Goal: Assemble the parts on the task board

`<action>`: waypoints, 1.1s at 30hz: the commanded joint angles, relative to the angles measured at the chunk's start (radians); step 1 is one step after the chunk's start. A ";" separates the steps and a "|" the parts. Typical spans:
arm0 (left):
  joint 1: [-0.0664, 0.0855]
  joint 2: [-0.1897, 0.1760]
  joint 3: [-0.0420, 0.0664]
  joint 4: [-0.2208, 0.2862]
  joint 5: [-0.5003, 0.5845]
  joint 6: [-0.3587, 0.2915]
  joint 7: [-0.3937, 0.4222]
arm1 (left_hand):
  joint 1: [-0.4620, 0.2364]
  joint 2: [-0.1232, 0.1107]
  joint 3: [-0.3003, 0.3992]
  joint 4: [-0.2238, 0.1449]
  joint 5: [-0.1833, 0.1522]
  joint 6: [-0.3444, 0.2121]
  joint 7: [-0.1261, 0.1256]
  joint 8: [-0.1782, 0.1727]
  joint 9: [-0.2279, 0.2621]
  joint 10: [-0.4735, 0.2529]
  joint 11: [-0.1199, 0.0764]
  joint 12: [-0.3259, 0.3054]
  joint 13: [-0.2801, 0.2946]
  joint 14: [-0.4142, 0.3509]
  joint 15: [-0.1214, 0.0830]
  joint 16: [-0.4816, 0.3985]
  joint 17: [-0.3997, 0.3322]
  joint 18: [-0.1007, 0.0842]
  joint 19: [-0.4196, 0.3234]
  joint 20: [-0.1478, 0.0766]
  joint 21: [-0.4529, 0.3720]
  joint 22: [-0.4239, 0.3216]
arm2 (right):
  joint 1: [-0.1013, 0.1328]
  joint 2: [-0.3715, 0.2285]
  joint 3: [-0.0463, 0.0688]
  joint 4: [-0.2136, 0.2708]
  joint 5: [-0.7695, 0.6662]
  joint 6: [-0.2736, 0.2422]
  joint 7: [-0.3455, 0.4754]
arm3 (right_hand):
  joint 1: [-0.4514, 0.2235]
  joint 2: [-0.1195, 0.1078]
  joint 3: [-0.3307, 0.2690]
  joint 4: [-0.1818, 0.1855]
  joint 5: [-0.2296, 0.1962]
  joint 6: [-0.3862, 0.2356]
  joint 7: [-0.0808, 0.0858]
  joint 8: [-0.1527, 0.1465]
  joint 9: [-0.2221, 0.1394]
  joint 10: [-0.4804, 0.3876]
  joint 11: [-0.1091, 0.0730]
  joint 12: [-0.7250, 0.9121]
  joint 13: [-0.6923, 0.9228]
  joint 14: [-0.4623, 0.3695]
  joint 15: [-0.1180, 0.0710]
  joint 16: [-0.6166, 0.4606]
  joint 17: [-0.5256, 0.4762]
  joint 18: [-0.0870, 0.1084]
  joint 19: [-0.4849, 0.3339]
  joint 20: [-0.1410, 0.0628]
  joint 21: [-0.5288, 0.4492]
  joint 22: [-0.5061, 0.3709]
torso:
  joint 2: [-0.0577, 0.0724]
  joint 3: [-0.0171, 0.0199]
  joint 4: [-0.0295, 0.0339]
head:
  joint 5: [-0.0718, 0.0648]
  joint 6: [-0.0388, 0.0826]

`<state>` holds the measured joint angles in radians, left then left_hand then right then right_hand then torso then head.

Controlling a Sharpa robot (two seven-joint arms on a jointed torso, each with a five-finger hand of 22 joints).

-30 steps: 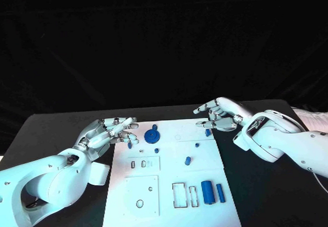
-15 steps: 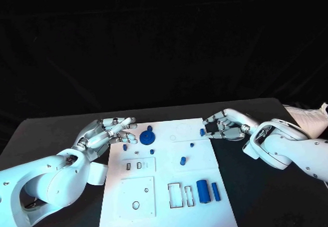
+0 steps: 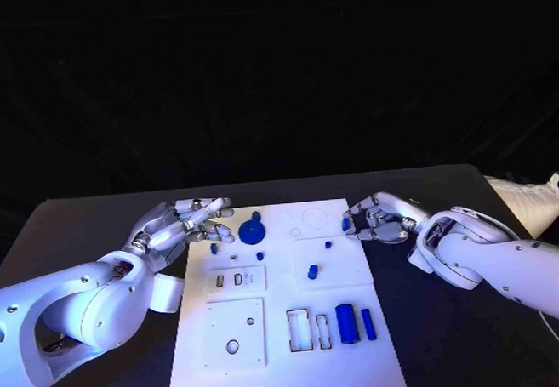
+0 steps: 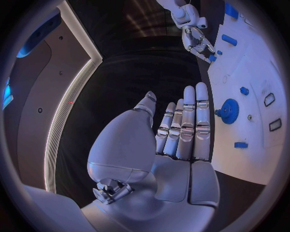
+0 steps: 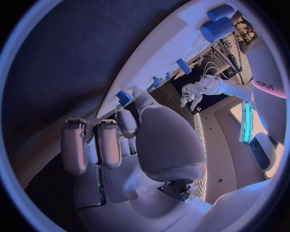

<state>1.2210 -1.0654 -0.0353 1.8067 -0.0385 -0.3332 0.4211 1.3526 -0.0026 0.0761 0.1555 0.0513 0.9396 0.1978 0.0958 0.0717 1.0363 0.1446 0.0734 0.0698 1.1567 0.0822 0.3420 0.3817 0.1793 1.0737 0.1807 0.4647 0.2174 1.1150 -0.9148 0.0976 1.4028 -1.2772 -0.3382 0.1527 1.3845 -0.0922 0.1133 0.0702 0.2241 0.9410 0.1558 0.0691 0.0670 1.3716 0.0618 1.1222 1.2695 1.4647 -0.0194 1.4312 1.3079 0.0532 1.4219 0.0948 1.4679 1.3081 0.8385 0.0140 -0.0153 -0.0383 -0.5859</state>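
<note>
Two hands flank the white board (image 3: 301, 286) in the head view: the left hand (image 3: 183, 227) at its nine o'clock far corner, fingers spread and holding nothing, the right hand (image 3: 381, 219) at the three o'clock edge, fingers curled around a small blue piece (image 3: 347, 225); whether it truly grips it is hard to tell. Black table (image 3: 85, 226) lies bare beside both long edges. A blue gear (image 3: 252, 232) stands near the left hand, a blue cylinder (image 3: 347, 323) and slim bar (image 3: 367, 324) toward six o'clock. Since a second ago the right hand has dropped to the board edge. Left wrist view: fingers (image 4: 188, 125) straight, together, empty, beside the gear (image 4: 229, 110). Right wrist view: the piece (image 5: 124, 96) sits at the fingertips, its contact hidden.
</note>
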 commanded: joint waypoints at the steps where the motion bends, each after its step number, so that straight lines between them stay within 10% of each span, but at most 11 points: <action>1: 0.000 0.002 0.000 0.000 0.001 0.022 0.007 | 0.000 0.010 0.000 -0.006 -0.002 0.009 0.001 -0.007 -0.001 0.004 0.002 -0.004 0.000 -0.006 -0.001 0.005 0.001 0.001 -0.006 0.001 0.006 0.002 | -0.004 0.008 0.000 -0.007 -0.027 -0.022 -0.032 | 0.007 0.004 -0.002 -0.004 0.006 -0.003 -0.001 -0.002 0.001 0.007 0.001 0.007 0.002 0.067 0.006 0.005 0.068 -0.003 0.010 0.000 0.005 0.035 | 0.000 -0.0012 0.0002 | 0.000 0.001; 33: 0.000 0.001 0.000 -0.001 0.001 0.026 0.001 | 0.000 0.010 0.000 -0.006 -0.002 0.009 0.001 -0.007 -0.001 0.004 0.002 -0.004 0.000 -0.006 -0.001 0.005 0.001 0.001 -0.006 0.001 0.006 0.002 | -0.005 0.037 0.005 -0.015 -0.003 -0.022 -0.051 | 0.001 0.054 0.025 -0.008 -0.031 0.112 -0.027 0.044 0.019 0.019 -0.021 0.033 0.022 0.069 -0.010 0.014 0.083 -0.007 0.023 -0.012 0.015 0.057 | 0.000 -0.0001 -0.0010 | 0.002 -0.003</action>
<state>1.2210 -1.0656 -0.0353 1.8041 -0.0379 -0.3295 0.4178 1.3526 -0.0026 0.0761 0.1555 0.0513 0.9396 0.1978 0.0958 0.0717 1.0362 0.1446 0.0734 0.0698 1.1567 0.0823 0.3420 0.3813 0.1793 1.0737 0.1807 0.4647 0.2180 1.1109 -0.8798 0.1023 1.3864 -1.2767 -0.3717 0.1079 1.3858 -0.0460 0.1316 0.0608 0.1990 1.0458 0.1296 0.1079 0.0847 1.3911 0.0493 1.1494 1.2921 1.4686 -0.0233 1.4391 1.3075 0.0532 1.4397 0.0842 1.4795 1.3076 0.8383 0.0140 -0.0165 -0.0372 -0.5876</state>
